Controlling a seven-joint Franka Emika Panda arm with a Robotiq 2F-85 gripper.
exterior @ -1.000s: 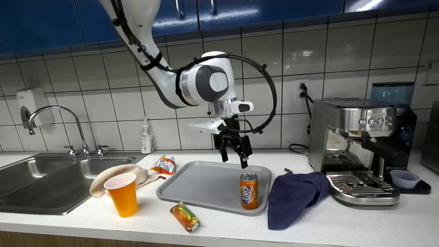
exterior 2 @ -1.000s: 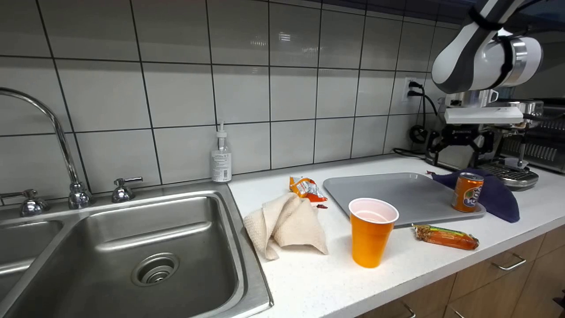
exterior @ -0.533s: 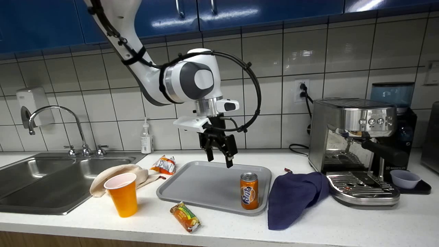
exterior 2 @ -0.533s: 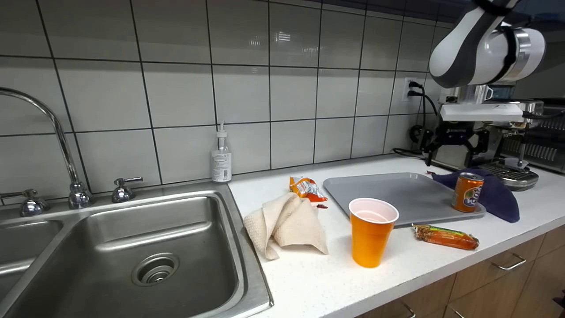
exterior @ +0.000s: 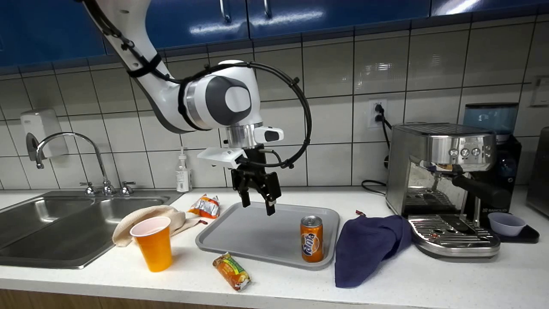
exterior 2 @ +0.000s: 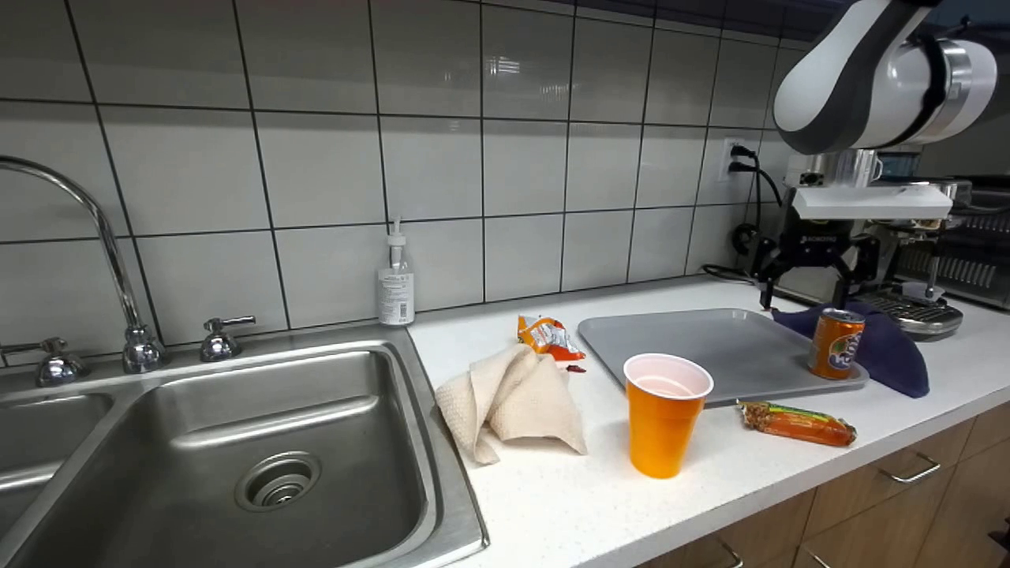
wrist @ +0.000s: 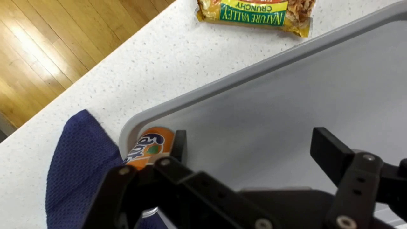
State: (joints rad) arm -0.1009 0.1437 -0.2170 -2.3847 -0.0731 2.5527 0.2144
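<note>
Wrist view has the gripper (wrist: 251,144) wide open and empty, its 2 fingers spread above the gray tray (wrist: 270,108). The Fanta can (exterior: 312,244) stands upright on the tray in a corner, with the navy cloth (exterior: 369,251) just outside it. From the wrist, 1 finger covers part of the can, so the gap between them is hard to read; coming down there on a wrong guess could tip the can, which looks tall for its base. Fingers dropped too low could also catch the tray's raised edge and drag it, can and all. The Nature Valley bar (wrist: 254,14) lies on the surface (exterior: 296,281) just beyond the tray's long side, and a shoved tray might push it toward the surface's open edge.
</note>
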